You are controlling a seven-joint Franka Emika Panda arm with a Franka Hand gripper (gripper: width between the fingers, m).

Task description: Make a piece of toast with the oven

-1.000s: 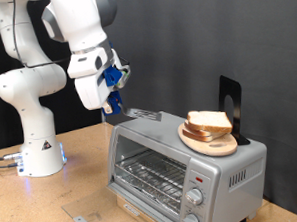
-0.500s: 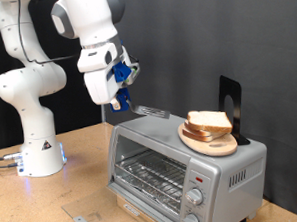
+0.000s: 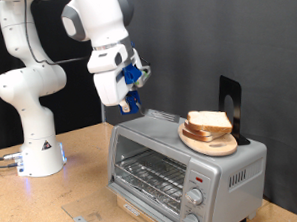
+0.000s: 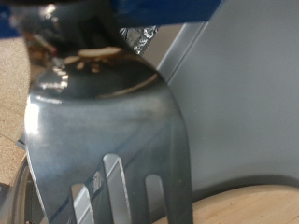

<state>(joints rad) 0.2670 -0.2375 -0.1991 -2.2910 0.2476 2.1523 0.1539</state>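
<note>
The toast (image 3: 210, 121) lies on a wooden plate (image 3: 205, 141) on top of the oven (image 3: 181, 164), at the exterior view's right; 2 slices seem stacked there. Bread is light, soft and crumbly, so it is best lifted from underneath rather than pinched. The hand (image 3: 131, 100) hangs above the oven's left top edge, arm bent down from above, gripping a metal spatula (image 4: 103, 140) whose slotted blade fills the wrist view.
</note>
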